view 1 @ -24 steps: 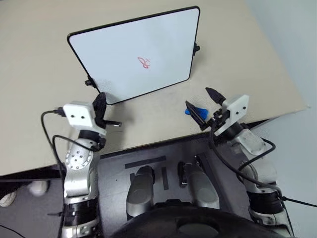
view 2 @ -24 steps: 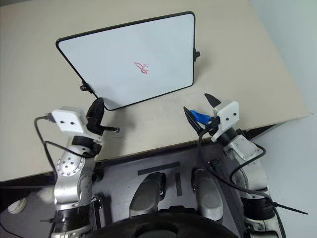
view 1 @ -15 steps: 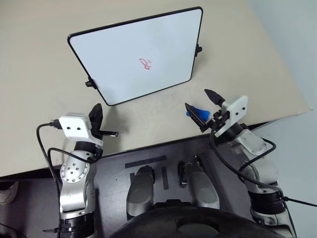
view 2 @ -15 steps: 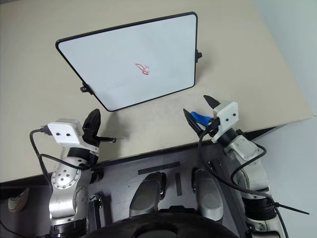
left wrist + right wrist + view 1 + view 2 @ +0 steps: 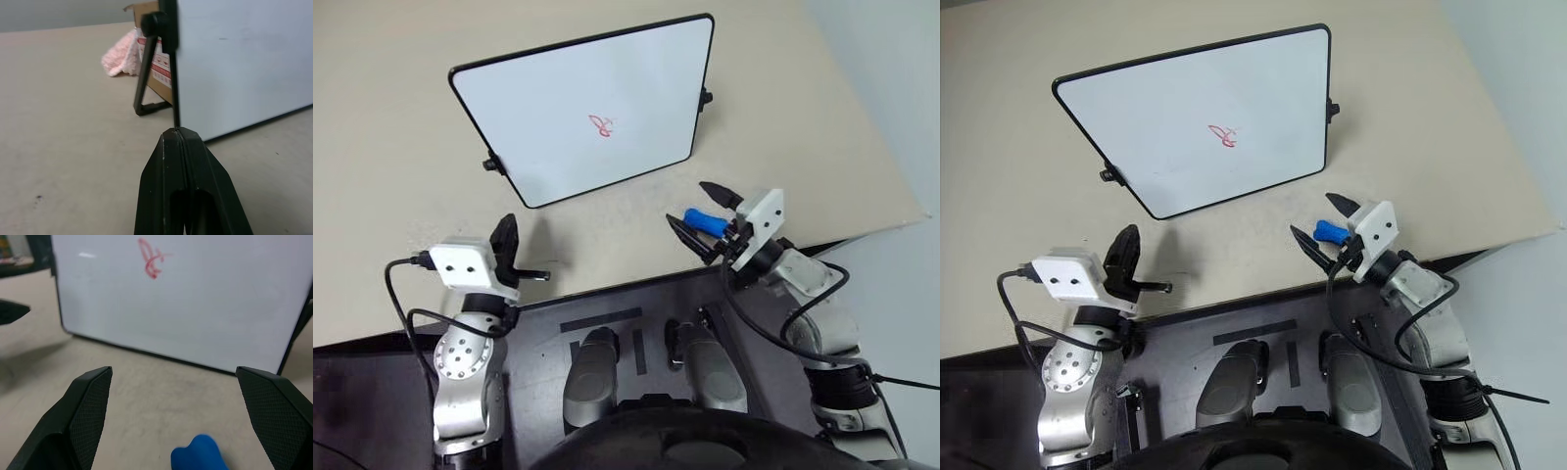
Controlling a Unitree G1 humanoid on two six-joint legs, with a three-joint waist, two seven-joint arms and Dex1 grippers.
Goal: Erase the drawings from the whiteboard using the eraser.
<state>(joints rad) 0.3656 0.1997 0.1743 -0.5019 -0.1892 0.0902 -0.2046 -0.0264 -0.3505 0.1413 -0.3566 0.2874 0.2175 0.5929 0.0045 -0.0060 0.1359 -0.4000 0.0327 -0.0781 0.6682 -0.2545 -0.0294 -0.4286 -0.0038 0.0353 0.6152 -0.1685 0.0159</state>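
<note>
On the beige counter (image 5: 391, 117), your large white black-framed whiteboard (image 5: 548, 78) is standing propped, with the small red looping drawings (image 5: 600, 126) near its middle. Your right pincer (image 5: 700, 218) is gaping wide, its fingers straddling the small bright blue eraser (image 5: 703, 219) without pinching it. Your left pincer (image 5: 182, 134) is pressed closed, empty, pointing at the board's lower corner.
</note>
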